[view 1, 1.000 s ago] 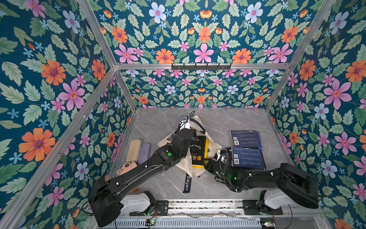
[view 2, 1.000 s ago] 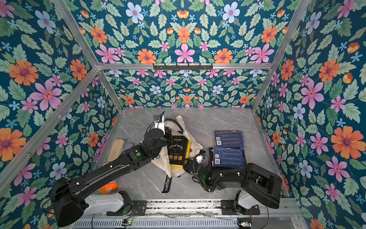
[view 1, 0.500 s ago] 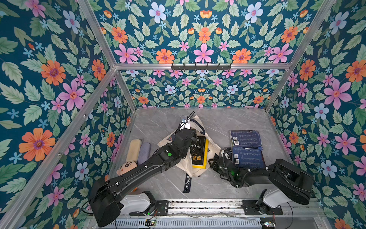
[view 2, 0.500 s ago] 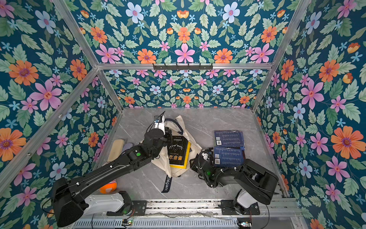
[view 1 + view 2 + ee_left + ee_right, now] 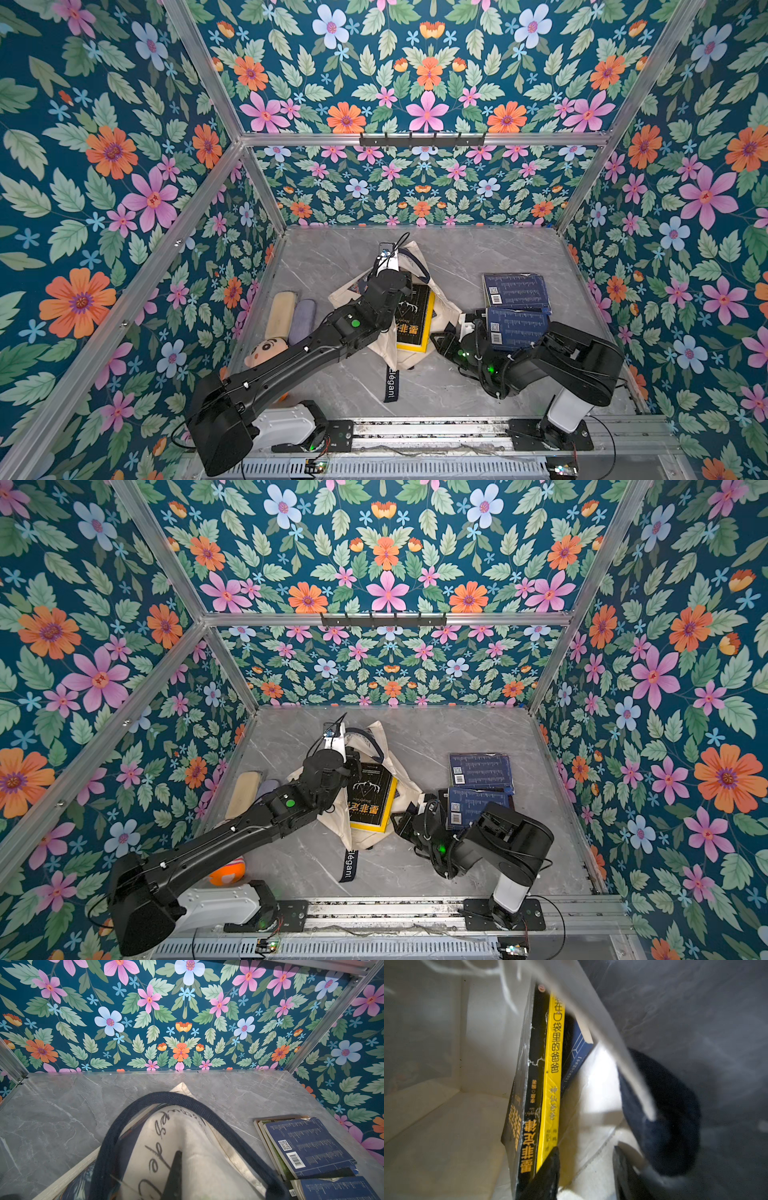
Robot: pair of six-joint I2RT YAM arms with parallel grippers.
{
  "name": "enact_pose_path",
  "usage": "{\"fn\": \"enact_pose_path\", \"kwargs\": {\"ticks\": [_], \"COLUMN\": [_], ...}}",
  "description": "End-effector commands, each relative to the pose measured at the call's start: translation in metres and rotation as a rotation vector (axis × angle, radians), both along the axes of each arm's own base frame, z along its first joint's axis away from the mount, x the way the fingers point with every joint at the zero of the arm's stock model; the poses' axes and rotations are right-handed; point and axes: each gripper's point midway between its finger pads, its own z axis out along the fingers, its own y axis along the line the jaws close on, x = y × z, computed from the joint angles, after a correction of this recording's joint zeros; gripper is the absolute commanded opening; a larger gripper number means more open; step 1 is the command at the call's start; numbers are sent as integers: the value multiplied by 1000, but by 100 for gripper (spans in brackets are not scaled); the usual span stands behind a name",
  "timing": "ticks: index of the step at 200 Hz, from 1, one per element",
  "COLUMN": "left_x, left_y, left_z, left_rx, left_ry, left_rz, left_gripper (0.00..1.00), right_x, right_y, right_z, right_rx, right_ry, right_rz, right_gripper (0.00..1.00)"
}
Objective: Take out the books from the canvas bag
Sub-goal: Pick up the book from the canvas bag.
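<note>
The cream canvas bag (image 5: pixel 446 309) (image 5: pixel 405 779) with navy handles lies mid-table, its mouth facing the near edge. A black book (image 5: pixel 411 316) (image 5: pixel 372 796) (image 5: pixel 529 1105) on a yellow book (image 5: pixel 430 320) (image 5: pixel 552 1064) sticks out of the mouth. A blue book (image 5: pixel 579 1049) lies deeper inside. My left gripper (image 5: pixel 409 279) (image 5: pixel 178 1167) is shut on the bag's upper cloth and holds it up. My right gripper (image 5: pixel 440 340) (image 5: pixel 401 816) (image 5: pixel 586 1167) stands open at the mouth. One of its fingers (image 5: pixel 550 1167) is against the yellow book's edge. Between its jaws is only the bag's lower cloth.
Two blue books (image 5: pixel 515 291) (image 5: pixel 517 326) (image 5: pixel 307 1147) lie on the table right of the bag. A beige case (image 5: pixel 281 309), a purple case (image 5: pixel 302 320) and a plush doll (image 5: pixel 266 351) sit along the left wall. An orange ball (image 5: pixel 226 875) is near the left arm's base. A navy strap (image 5: pixel 390 384) trails forward.
My right arm has folded its elbow in and pushed the gripper a little further into the bag's mouth, with its jaws slightly narrower. My left arm has not moved; the bag has shifted slightly to the left.
</note>
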Motion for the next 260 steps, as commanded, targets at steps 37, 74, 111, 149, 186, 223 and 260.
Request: {"fn": "enact_pose_path", "kwargs": {"ticks": [37,74,111,149,186,223,260], "left_x": [2,2,2,2,2,1,1], "left_y": [-1,-3,-2,-3,-3,-3,-4], "left_z": [16,14,15,14,15,16,15], "left_rx": [-44,-41,-45,-44,-49,-52,-60], "left_ry": [-39,-34,-35,-32,-34,-34,-31], "left_rz": [9,3,4,2,-2,-4,-8], "left_gripper": [0,0,0,0,0,0,0], "right_x": [6,8,10,16,22,27,32], "right_y": [-13,-4,2,16,24,30,42], "right_z": [18,29,25,27,17,10,22], "right_rx": [-55,-48,-47,-24,-4,12,56], "right_ry": [-25,-39,-22,-33,-17,-10,-67], "right_rz": [-57,-31,-20,2,11,11,45], "right_gripper": [43,43,43,42,39,34,32]}}
